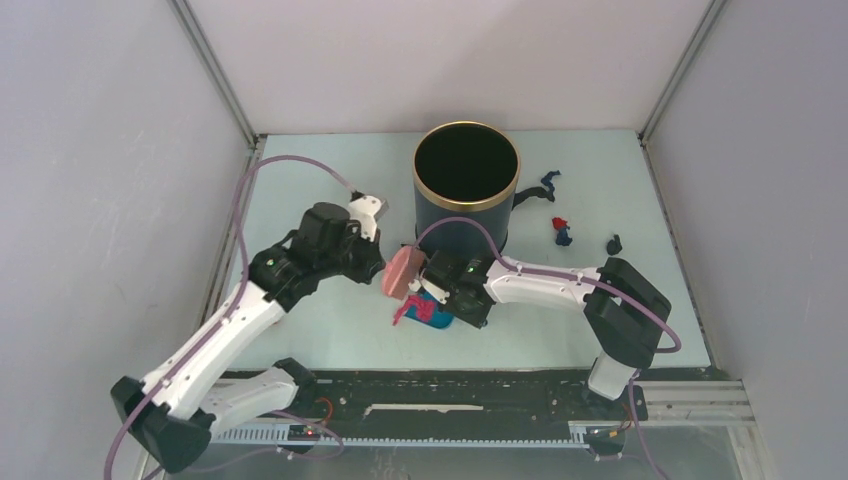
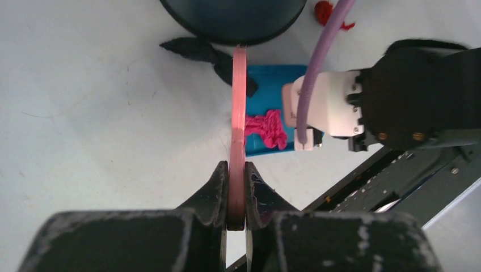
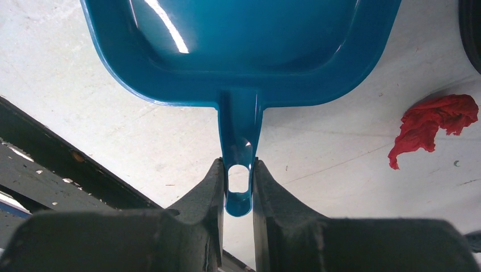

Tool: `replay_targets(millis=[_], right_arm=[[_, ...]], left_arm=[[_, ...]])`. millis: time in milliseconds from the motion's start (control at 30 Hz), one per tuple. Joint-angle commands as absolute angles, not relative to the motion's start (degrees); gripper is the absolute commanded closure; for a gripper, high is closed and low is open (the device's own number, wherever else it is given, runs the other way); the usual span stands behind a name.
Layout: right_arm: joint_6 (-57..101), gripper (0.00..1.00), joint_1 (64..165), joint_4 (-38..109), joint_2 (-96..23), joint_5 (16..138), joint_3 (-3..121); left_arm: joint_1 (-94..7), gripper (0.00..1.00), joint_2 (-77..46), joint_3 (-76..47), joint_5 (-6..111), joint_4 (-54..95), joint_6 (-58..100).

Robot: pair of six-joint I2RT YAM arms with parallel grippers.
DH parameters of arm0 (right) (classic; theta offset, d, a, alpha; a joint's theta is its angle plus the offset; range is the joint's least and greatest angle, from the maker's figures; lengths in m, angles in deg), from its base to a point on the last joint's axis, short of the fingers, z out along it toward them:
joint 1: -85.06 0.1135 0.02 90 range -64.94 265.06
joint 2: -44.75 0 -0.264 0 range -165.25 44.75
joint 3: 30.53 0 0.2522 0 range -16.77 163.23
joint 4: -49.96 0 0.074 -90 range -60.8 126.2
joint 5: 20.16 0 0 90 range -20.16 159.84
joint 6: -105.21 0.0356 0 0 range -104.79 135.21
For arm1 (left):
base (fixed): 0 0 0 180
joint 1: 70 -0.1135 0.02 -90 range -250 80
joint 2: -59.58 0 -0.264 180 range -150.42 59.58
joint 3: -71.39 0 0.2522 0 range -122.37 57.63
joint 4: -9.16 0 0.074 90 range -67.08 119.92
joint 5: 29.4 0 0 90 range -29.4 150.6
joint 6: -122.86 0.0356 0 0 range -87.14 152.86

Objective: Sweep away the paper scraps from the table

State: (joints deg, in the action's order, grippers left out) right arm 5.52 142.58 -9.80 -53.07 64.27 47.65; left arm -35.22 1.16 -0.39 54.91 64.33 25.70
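Observation:
My left gripper (image 2: pixel 236 182) is shut on the handle of a pink hand brush (image 2: pixel 238 113), seen edge-on, which reaches toward the blue dustpan (image 2: pixel 271 85). A magenta paper scrap (image 2: pixel 266 127) lies on the pan beside the brush. My right gripper (image 3: pixel 238 177) is shut on the dustpan's handle (image 3: pixel 240 127). A black scrap (image 2: pixel 195 50) lies by the bin's foot. From above, brush (image 1: pixel 403 272) and dustpan (image 1: pixel 433 316) meet in front of the bin. More scraps lie at the back right of the table (image 1: pixel 320 330): dark blue (image 1: pixel 549 184), red and blue (image 1: pixel 561 231), black (image 1: pixel 614 243).
A tall black bin (image 1: pixel 466 180) with a gold rim stands open at the table's back centre, just behind both grippers. A red scrap (image 3: pixel 434 122) lies right of the dustpan. A black strip with rails (image 1: pixel 450 400) runs along the front edge. Grey walls close in both sides.

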Motion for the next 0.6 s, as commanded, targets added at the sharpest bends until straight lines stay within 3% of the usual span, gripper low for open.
replay_targets(millis=[0, 333, 567], right_arm=[[5.8, 1.0, 142.6, -9.5, -52.8, 63.3, 47.8], [4.9, 1.0, 142.5, -11.4, -50.5, 64.3, 46.8], [4.6, 1.0, 142.4, -11.4, -50.6, 64.6, 46.2]], left_arm=[[-35.0, 1.0, 6.5, -0.8, 58.1, 61.4, 22.0], [-34.9, 1.0, -2.9, -8.2, 74.6, 81.5, 19.8], [-34.9, 1.0, -4.3, -4.0, 58.0, 73.1, 16.9]])
